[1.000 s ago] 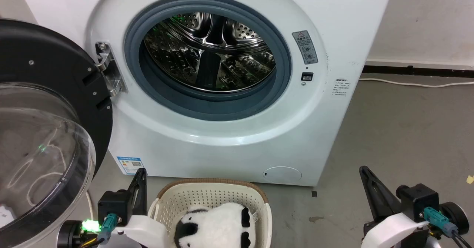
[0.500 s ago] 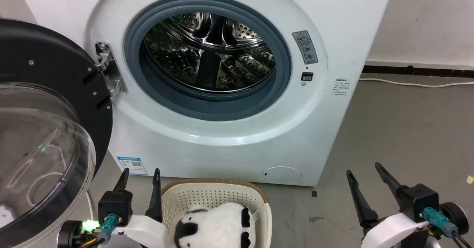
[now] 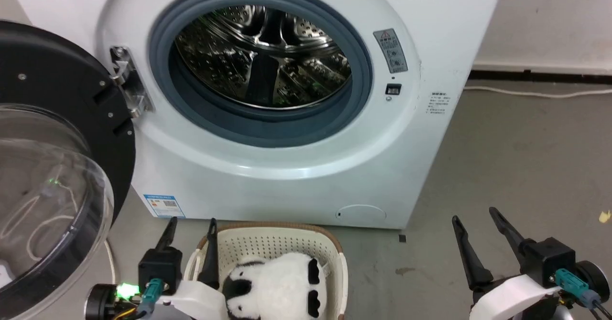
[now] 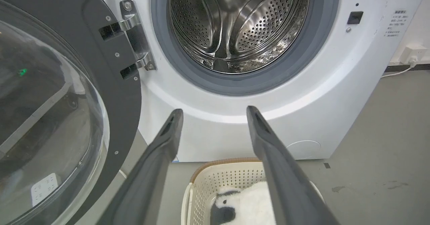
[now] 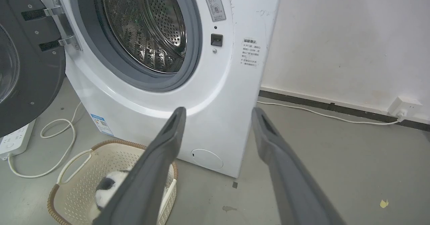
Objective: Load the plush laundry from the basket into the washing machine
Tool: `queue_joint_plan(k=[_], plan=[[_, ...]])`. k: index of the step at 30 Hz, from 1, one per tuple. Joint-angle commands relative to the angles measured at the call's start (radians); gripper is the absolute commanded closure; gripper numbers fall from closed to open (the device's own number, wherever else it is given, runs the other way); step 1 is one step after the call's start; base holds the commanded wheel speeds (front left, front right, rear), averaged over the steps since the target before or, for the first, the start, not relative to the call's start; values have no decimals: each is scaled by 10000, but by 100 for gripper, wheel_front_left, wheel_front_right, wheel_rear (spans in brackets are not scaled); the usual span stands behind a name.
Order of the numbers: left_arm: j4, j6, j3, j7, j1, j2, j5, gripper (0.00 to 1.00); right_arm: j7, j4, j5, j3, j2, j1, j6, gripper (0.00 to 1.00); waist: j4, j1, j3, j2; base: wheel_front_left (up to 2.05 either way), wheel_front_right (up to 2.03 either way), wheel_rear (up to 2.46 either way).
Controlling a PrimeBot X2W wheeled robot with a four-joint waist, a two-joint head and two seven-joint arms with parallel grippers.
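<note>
The fluffy black-and-white plush laundry (image 3: 275,286) lies in the cream basket (image 3: 330,253) on the floor in front of the washing machine (image 3: 287,176). The machine's black-rimmed door (image 3: 52,167) is swung wide to the left, so the steel drum (image 3: 263,57) is exposed. My left gripper (image 3: 191,226) is open just left of the basket, its right finger over the basket's left rim. My right gripper (image 3: 473,215) is open over bare floor, well to the right of the basket. The left wrist view looks past open fingers (image 4: 161,151) at the plush (image 4: 245,201); the right wrist view shows the basket (image 5: 84,171) at lower left.
A white power strip (image 5: 15,139) and a looped white cable (image 5: 63,141) lie on the floor left of the machine, under the door. Another cable (image 5: 322,114) runs along the wall to a socket (image 5: 404,105). Grey floor (image 3: 526,157) lies to the right.
One second ago both grippers were shut; both have opened. The head camera has tipped down slightly, so the whole picture sits higher. The left gripper has edged right, closer to the basket.
</note>
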Motion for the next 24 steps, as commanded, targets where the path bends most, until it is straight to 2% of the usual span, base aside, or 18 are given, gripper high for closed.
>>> queue_joint_plan(k=[1, 7, 24], plan=[[114, 69, -112, -96, -200, 7, 24, 0, -111, -23, 151, -40, 1, -115, -1, 0, -73, 0, 172, 0, 0, 0, 0], [454, 97, -299, -222, -508, 61, 82, 0, -236, -100, 265, -33, 1, -297, -2, 0, -291, 0, 697, 0, 0, 0, 0], [2519, -32, -641, -516, -2031, 610, -27, 0, -653, -323, 832, 129, 2, -915, -3, 0, -1261, 0, 2577, 0, 0, 0, 0]])
